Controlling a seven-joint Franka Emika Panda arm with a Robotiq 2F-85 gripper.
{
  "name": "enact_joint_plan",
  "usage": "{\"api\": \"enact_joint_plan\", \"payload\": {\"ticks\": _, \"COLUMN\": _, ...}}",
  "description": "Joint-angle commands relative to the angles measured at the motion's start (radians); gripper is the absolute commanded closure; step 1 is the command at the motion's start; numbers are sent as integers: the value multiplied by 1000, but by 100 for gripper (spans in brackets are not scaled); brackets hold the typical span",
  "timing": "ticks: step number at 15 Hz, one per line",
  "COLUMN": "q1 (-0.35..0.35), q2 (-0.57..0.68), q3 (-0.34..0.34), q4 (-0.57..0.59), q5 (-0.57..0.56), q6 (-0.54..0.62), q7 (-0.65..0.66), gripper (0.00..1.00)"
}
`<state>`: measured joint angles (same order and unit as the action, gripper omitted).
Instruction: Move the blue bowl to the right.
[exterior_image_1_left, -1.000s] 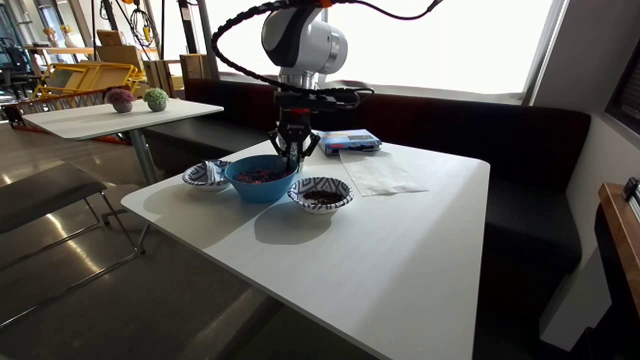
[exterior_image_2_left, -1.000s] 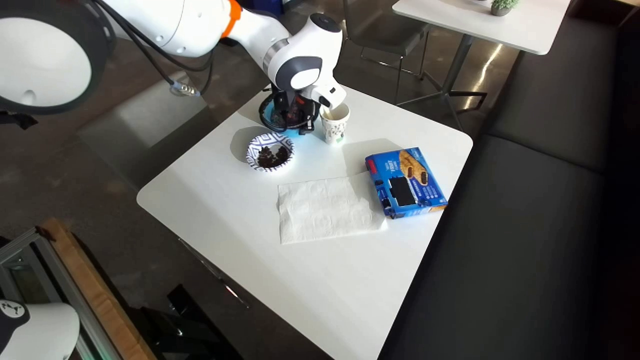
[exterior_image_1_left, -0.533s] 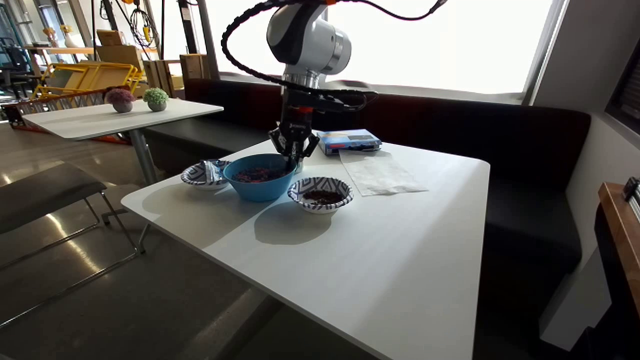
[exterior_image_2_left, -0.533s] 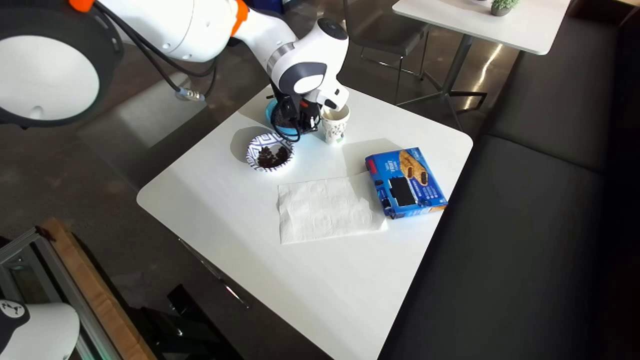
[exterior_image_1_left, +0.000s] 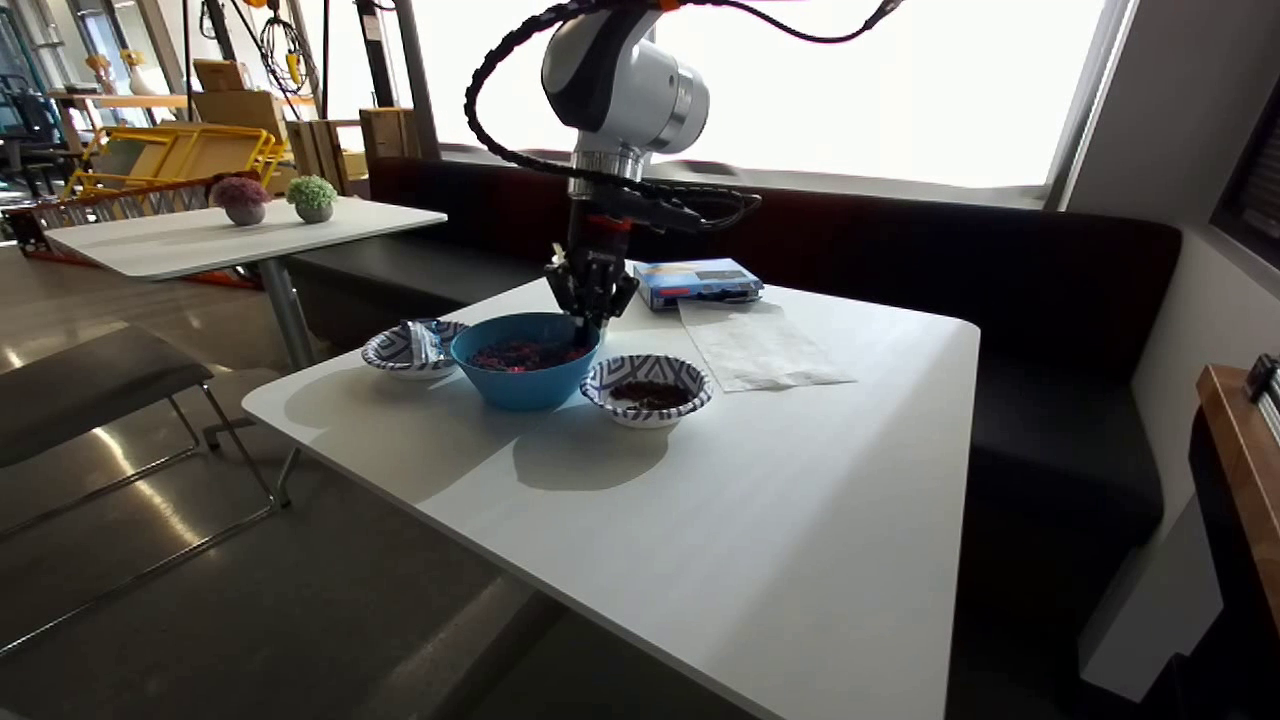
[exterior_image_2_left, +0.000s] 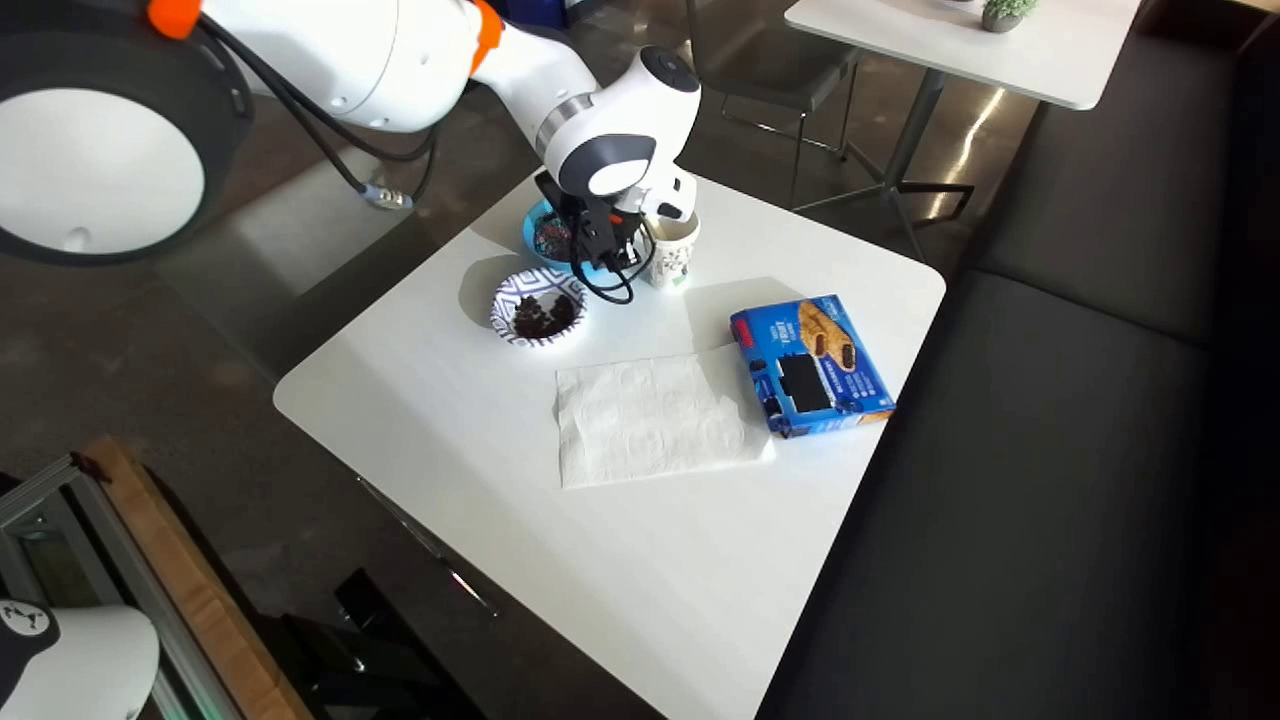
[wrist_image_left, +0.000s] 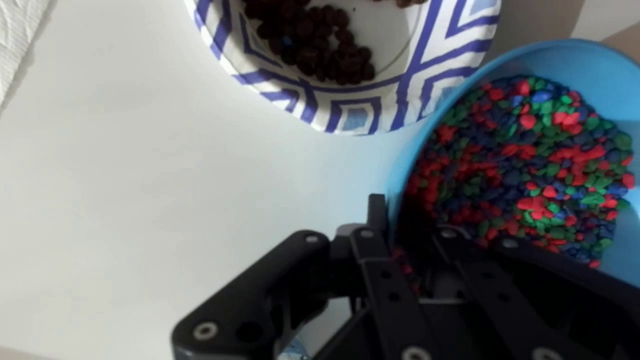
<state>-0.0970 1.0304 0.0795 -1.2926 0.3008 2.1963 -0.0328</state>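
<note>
Blue bowl (exterior_image_1_left: 525, 388) lies toward ten o'clock of the white table (exterior_image_1_left: 800, 520) in an exterior view. In an exterior view, printed cup (exterior_image_2_left: 675, 260) stands at the bowl's three o'clock. Wrist view: gripper (wrist_image_left: 395, 215) clamped narrow on the blue rim.

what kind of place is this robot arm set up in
Probably a break or lounge area in a workplace, perhaps near a workshop: a long dark bench runs beneath a wide window, a nearby white table carries small potted plants, and brown boxes are stacked farther back.
</note>
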Motion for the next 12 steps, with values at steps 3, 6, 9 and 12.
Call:
{"api": "enact_joint_plan", "payload": {"ticks": 3, "q1": -57, "q2": -48, "q3": 53, "q4": -91, "q5": 1, "q6": 2, "q7": -169, "gripper": 97}}
{"api": "enact_joint_plan", "payload": {"ticks": 6, "q1": -97, "q2": -53, "q3": 87, "q4": -105, "q5": 20, "q6": -14, "q7": -247, "gripper": 97}}
{"api": "enact_joint_plan", "payload": {"ticks": 9, "q1": -141, "q2": -53, "q3": 128, "q4": -111, "q5": 38, "q6": -39, "q7": -329, "gripper": 97}}
{"api": "enact_joint_plan", "payload": {"ticks": 12, "q1": -177, "q2": -44, "q3": 158, "q4": -114, "q5": 57, "q6": -71, "q7": -394, "gripper": 97}}
